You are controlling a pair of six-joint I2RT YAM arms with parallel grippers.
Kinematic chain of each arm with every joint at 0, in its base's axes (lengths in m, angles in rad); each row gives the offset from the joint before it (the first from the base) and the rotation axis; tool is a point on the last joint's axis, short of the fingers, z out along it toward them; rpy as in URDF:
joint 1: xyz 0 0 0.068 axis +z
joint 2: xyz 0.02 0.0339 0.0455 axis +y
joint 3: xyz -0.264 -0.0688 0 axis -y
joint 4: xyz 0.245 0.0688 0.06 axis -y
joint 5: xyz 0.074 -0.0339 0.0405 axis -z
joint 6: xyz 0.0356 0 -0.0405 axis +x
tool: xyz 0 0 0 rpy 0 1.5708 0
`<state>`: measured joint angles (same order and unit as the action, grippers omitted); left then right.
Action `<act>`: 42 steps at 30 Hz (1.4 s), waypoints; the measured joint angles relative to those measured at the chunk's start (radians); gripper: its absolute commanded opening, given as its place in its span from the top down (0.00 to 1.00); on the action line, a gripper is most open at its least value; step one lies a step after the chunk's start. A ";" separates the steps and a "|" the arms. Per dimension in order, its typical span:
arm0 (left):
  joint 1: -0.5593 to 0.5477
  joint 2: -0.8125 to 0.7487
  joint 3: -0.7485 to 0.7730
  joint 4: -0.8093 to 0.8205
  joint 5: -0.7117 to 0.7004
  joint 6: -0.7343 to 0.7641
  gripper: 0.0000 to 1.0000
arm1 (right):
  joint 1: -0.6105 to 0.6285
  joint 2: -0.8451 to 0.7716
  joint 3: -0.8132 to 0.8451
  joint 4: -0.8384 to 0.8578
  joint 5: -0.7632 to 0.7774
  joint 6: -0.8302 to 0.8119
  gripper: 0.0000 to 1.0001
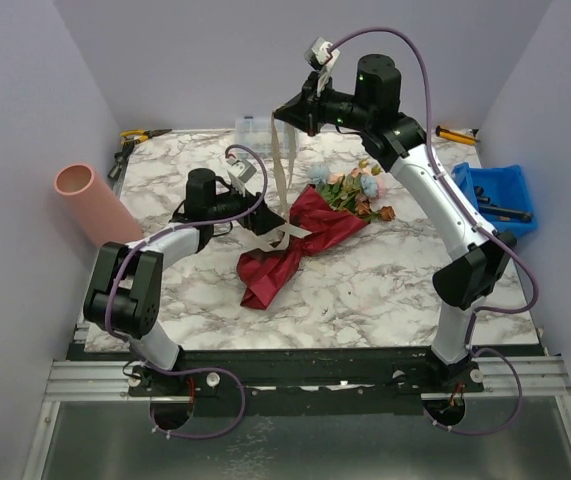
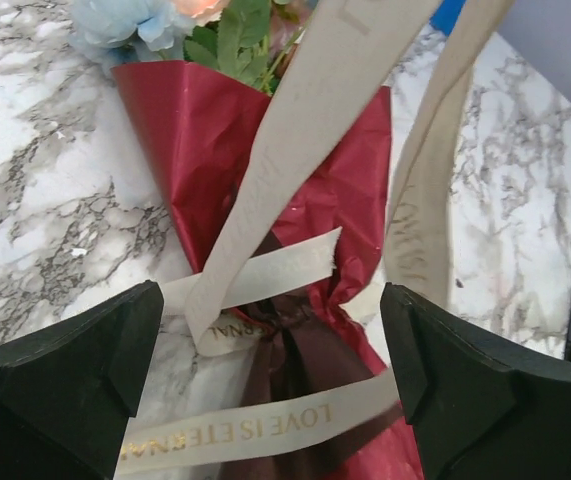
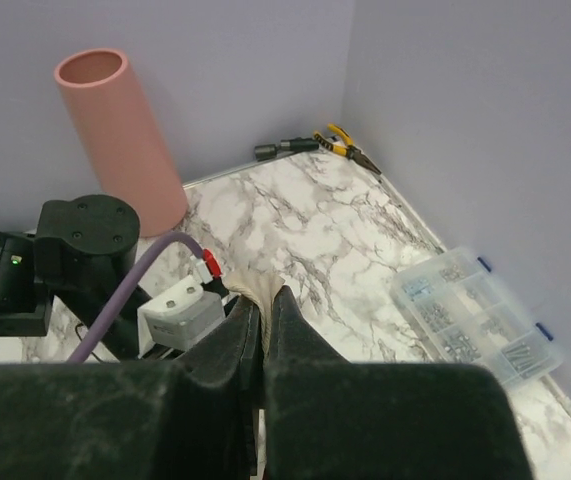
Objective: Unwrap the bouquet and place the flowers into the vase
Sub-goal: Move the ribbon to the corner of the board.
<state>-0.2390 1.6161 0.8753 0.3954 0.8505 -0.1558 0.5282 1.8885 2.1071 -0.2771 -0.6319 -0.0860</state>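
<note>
The marble table (image 1: 385,290) fills the middle of the top view, the maroon-wrapped bouquet (image 1: 300,245) lying at its centre with flowers (image 1: 350,188) toward the upper right. The pink vase (image 1: 90,200) stands at the frame's left (well apart from the bouquet). Upper centre, the right gripper (image 1: 285,115) is clamped on the beige ribbon (image 1: 283,165), strands hanging to the bouquet. The left gripper (image 2: 270,320) gapes wide above the bouquet's tied waist, gripping nothing.

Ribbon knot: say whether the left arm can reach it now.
Probably yes: the left tool stands open over the ribbon knot, a jaw on each side. Only the ribbon tails held up by the right tool cross its path.
</note>
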 measured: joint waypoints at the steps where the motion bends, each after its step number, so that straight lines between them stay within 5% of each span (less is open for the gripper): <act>1: -0.003 0.008 0.003 0.000 -0.011 0.012 0.01 | 0.000 0.000 -0.001 0.000 0.000 0.000 0.99; 15: 0.036 0.131 0.016 0.129 0.087 0.063 0.04 | 0.000 -0.002 -0.052 0.008 0.000 -0.001 0.99; 21: 0.008 0.158 0.029 0.196 0.079 0.047 0.16 | 0.000 -0.002 -0.059 0.010 -0.001 0.007 0.99; 23: -0.006 0.200 0.064 0.206 0.055 0.035 0.31 | 0.000 -0.002 -0.059 0.013 -0.002 0.010 0.99; 29: -0.005 0.248 0.097 0.193 0.011 0.020 1.00 | -0.007 -0.003 -0.061 0.015 -0.001 0.010 0.99; 35: 0.056 0.227 0.126 -0.014 -0.039 0.129 1.00 | -0.025 -0.052 -0.168 0.034 0.011 0.011 0.77; 38: 0.082 0.213 0.185 -0.198 -0.160 0.278 1.00 | -0.029 -0.088 -0.278 0.053 0.013 0.009 0.55; 42: 0.089 0.213 0.239 -0.370 -0.296 0.421 1.00 | -0.033 -0.100 -0.393 0.057 0.012 0.005 0.41</act>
<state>-0.1501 1.8290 1.1145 0.0254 0.5549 0.2653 0.4953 1.7889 1.7138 -0.2199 -0.6197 -0.0811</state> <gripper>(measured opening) 0.020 0.506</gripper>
